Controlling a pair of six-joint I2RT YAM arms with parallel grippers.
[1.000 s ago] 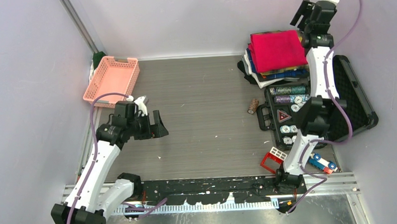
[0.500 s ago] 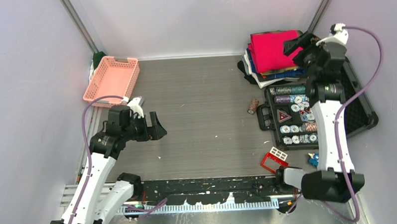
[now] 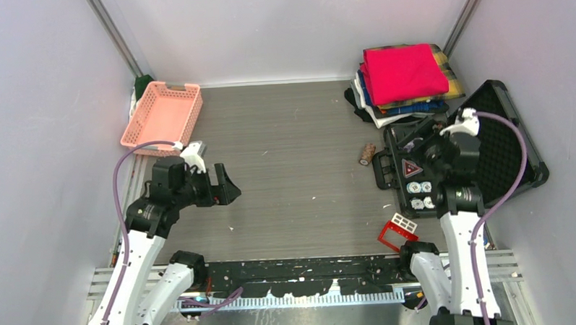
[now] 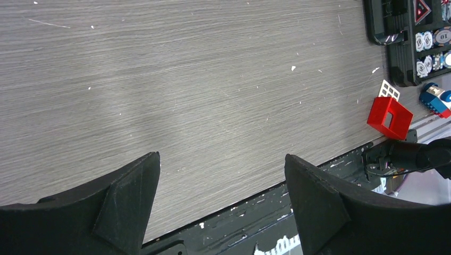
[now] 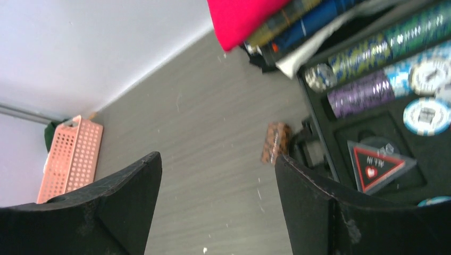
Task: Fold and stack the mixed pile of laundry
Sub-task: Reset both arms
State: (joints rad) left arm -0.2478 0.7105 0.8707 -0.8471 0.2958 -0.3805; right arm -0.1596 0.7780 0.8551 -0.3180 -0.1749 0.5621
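Observation:
The laundry lies as a folded stack at the back right corner. A bright red T-shirt (image 3: 403, 72) is on top, with the yellow-and-black plaid shirt (image 3: 452, 79) showing under its right edge. The right wrist view catches the red T-shirt (image 5: 242, 16) and a strip of plaid shirt (image 5: 282, 18) at its top. My right gripper (image 3: 412, 135) hangs open over the black case, well short of the stack, with nothing between its fingers (image 5: 314, 202). My left gripper (image 3: 226, 185) is open and holds nothing above bare table on the left; its fingers (image 4: 125, 196) frame only wood grain.
Blue and white garments (image 3: 393, 110) lie under the stack. An open black case of poker chips (image 3: 505, 151) sits on the right, a brown roll (image 3: 367, 154) beside it. A red toy block (image 3: 394, 231) lies near the front edge. A pink basket (image 3: 162, 115) stands back left.
My right arm has swung down and back from above the stack to over the black case. The left arm has risen slightly. Both grippers stayed open.

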